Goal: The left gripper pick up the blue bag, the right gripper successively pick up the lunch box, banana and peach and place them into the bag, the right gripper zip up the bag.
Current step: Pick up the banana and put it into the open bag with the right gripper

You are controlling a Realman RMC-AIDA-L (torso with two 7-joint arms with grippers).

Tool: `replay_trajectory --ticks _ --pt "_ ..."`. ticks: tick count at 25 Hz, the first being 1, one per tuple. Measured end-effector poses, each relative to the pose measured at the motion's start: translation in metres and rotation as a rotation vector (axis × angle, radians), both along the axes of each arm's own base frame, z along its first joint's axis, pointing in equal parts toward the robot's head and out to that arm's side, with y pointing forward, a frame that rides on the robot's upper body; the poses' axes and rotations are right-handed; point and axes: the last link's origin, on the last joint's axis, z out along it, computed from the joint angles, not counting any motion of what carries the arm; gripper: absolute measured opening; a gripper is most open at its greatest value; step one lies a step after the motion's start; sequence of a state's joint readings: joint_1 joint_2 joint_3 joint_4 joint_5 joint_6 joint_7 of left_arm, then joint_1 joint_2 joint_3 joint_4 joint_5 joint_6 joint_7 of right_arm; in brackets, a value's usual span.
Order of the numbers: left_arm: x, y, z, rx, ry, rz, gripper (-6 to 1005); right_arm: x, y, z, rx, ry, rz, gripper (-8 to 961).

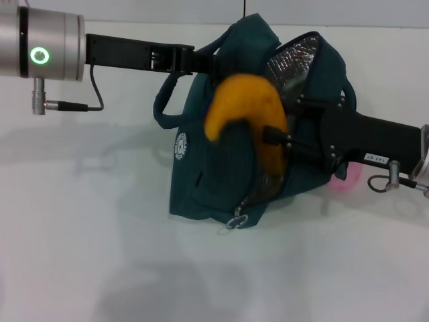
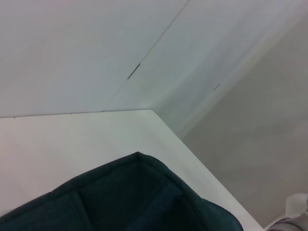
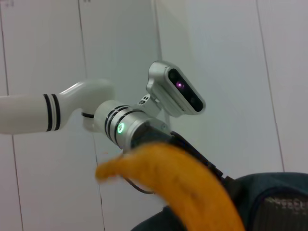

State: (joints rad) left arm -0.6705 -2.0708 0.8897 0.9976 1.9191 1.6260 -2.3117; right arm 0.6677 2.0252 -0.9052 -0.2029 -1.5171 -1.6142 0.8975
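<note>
I count one blue bag (image 1: 214, 168) on the table, with two fabric handles I can make out and one metal zipper ring (image 1: 237, 220). One banana (image 1: 244, 107) is in sight, and one peach (image 1: 348, 178), partly hidden. Two arms reach in, so two grippers: one left gripper (image 1: 208, 62), one right gripper (image 1: 271, 134).

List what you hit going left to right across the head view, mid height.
Left arm's silver wrist → white round logo on the blue bag → banana → right gripper → peach.
</note>
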Motion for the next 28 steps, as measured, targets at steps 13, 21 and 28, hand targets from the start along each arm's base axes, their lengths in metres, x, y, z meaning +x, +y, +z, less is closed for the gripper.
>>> replay_trajectory --ticks 13,21,28 --pt "0.0 0.0 0.0 -0.001 -0.001 0.003 53 0.001 0.005 0.006 -0.001 0.045 -0.069 688" --pt "-0.002 0.0 0.0 -0.001 -0.004 0.01 53 0.009 0.013 0.014 0.03 0.071 -0.158 748" --pt "-0.005 -0.001 0.001 0.001 -0.004 0.016 53 0.015 0.017 0.032 0.099 0.123 -0.198 743"
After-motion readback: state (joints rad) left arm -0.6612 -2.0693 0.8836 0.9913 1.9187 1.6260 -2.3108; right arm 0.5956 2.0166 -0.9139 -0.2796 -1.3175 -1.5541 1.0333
